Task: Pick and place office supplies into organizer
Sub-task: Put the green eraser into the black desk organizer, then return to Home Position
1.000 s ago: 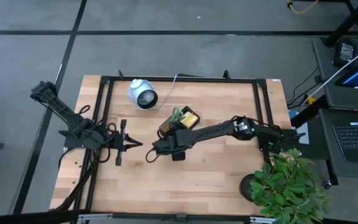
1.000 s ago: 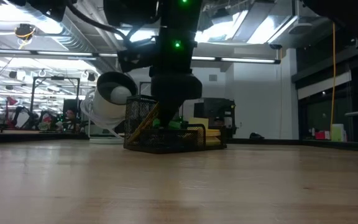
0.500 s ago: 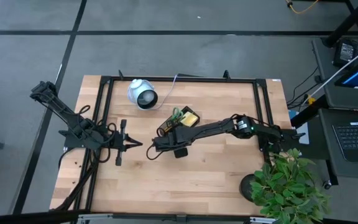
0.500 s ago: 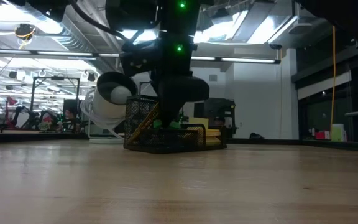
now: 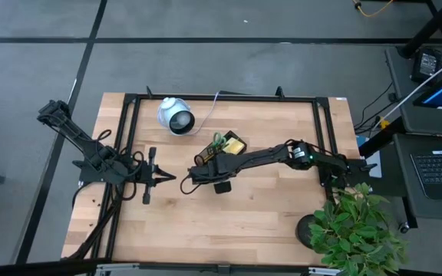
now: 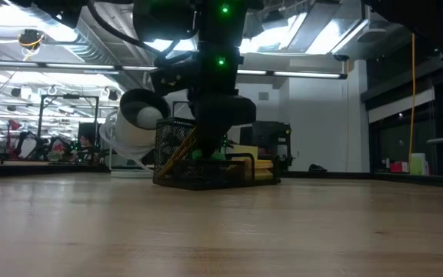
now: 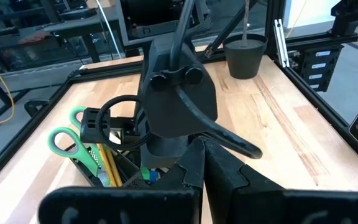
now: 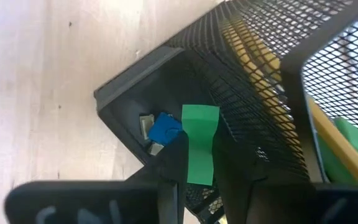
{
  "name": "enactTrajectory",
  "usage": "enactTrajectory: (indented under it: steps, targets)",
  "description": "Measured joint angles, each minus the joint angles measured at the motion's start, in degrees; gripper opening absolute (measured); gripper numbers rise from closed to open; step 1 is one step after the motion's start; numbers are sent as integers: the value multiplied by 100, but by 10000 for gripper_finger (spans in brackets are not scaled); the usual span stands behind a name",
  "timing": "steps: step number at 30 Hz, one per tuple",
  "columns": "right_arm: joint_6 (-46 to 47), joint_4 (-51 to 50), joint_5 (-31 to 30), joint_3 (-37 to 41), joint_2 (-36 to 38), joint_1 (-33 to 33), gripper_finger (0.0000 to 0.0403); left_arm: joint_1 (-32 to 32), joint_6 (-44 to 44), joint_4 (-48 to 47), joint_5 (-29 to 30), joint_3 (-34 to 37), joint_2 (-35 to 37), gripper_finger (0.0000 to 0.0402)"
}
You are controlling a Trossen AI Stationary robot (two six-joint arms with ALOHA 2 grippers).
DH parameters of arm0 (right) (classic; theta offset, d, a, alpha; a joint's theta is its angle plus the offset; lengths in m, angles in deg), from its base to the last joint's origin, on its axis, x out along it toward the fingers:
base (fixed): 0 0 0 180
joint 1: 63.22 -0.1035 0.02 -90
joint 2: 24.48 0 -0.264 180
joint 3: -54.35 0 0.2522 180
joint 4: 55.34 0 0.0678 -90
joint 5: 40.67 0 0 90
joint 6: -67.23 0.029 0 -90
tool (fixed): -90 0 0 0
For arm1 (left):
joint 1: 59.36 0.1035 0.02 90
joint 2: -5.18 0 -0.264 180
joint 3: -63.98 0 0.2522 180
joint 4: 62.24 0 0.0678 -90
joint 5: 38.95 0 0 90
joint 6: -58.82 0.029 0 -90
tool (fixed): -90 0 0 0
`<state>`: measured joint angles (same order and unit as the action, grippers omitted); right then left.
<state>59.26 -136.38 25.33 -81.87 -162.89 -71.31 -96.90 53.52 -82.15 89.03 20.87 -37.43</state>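
Now the right hand (image 8: 197, 163) stands part open around the green block (image 8: 200, 144) above the organizer (image 8: 253, 56); light, stiff, best pinched across flat sides. Left hand (image 5: 159, 177): together.

Organizer (image 8: 253, 56) was black wire mesh. Small green block (image 8: 200, 144) was plain bright green; small blue block (image 8: 164, 129) was solid blue. Scissors (image 7: 73, 138) had green handles. Sticky-note pad (image 5: 236, 145) was yellow. Pencils (image 7: 107, 168) were yellow-tan. Desk (image 5: 267, 215) showed pale wood grain. Round device (image 5: 175, 116) was white.
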Motion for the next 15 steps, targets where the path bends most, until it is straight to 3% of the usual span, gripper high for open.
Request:
enactTrajectory:
  steps: [15]
  targets:
    - [-13, -206, 10, 0, 0, -5, 155, 2, 0, 24, 0, 0, 0, 2]
